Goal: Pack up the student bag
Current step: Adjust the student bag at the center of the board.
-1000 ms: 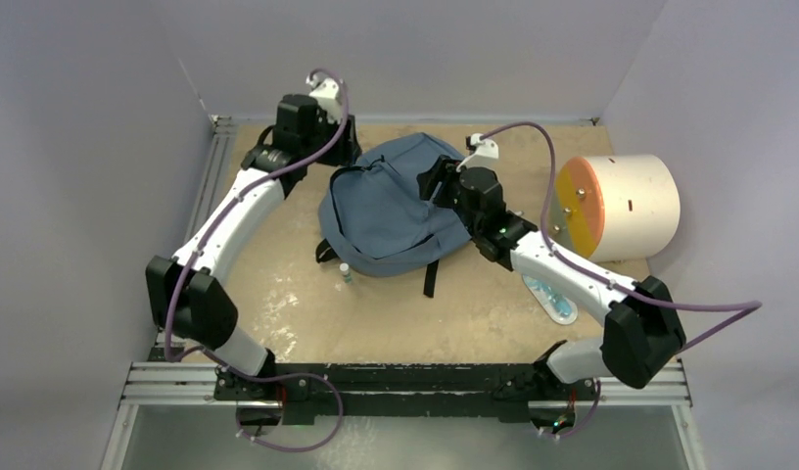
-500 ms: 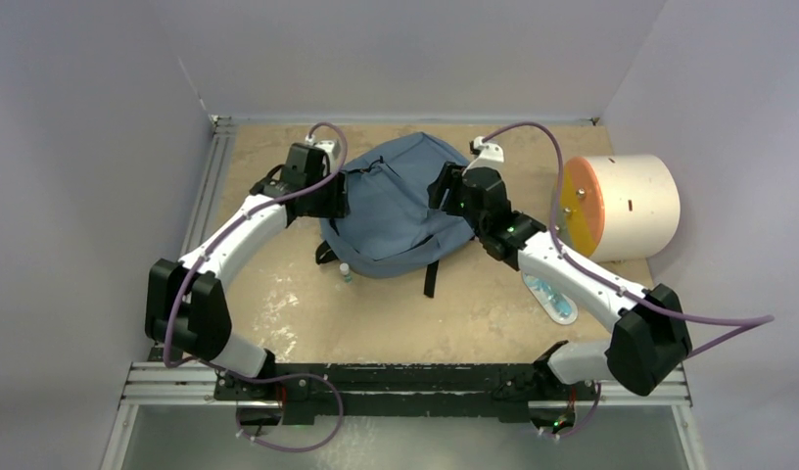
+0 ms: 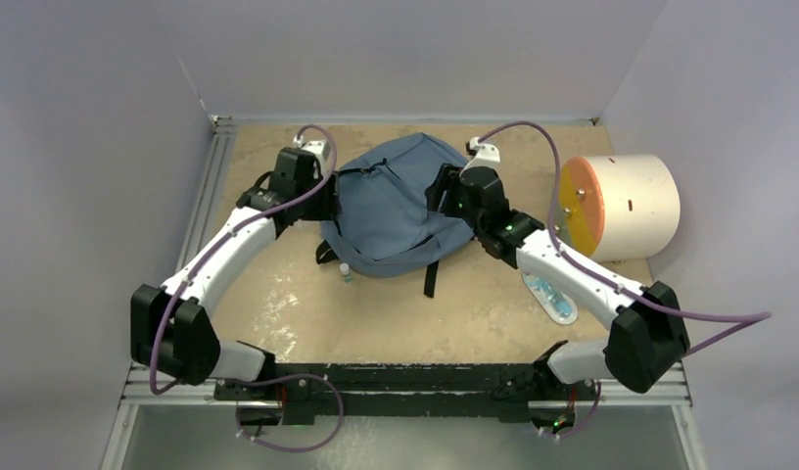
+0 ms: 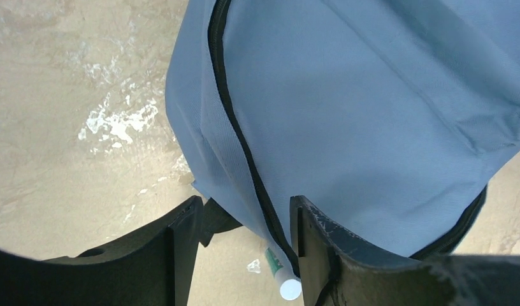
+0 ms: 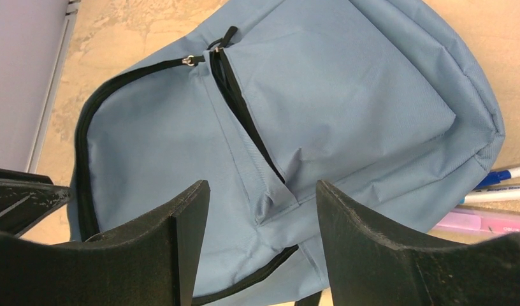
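Observation:
The grey-blue student bag lies flat at the back middle of the table, straps toward the front. My left gripper is open at the bag's left edge. In the left wrist view the bag's edge and dark zipper line run between the spread fingers of the gripper. My right gripper is open over the bag's right side. In the right wrist view it hovers above the front pocket, whose zipper gapes open. Neither gripper holds anything.
A small white tube with a green label lies by the bag's front left corner and shows in the left wrist view. A white cylinder with an orange face stands at the right. Pens and a pink item lie beside the bag. A clear packet lies under the right arm.
My left arm has swung from the back left corner down to the bag's left edge. My right gripper has shifted slightly toward the front over the bag.

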